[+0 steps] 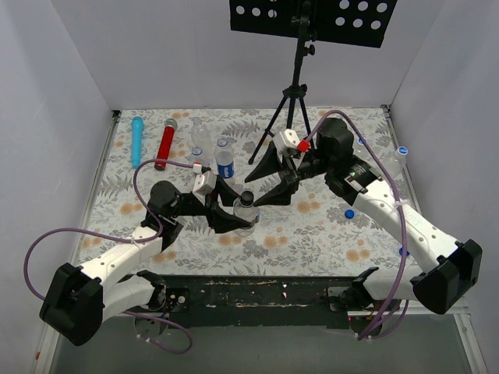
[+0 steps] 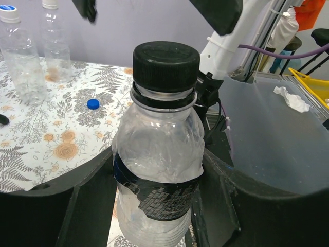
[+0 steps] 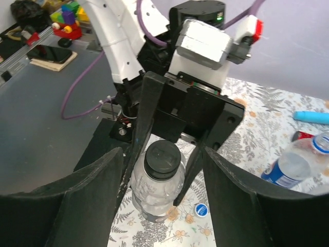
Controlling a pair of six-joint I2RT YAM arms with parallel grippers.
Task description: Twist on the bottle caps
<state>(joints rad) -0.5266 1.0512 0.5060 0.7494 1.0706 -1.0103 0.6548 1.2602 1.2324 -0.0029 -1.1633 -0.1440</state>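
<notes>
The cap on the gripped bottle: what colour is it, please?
The cap is black; the left wrist view shows it best.

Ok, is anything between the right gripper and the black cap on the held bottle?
Nothing visible. The black cap lies straight ahead of the open right gripper. The left gripper clamps the bottle lower down, below the cap.

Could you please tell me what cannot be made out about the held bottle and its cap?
- Threads under the black cap: covered by its skirt, both wrist views; tightness unknown.
- Base of the bottle: cut off by the left wrist view's bottom edge.
- Print on the label: blurred and creased, left wrist view.
- Bottle in top view: partly covered by a left gripper finger.
</notes>
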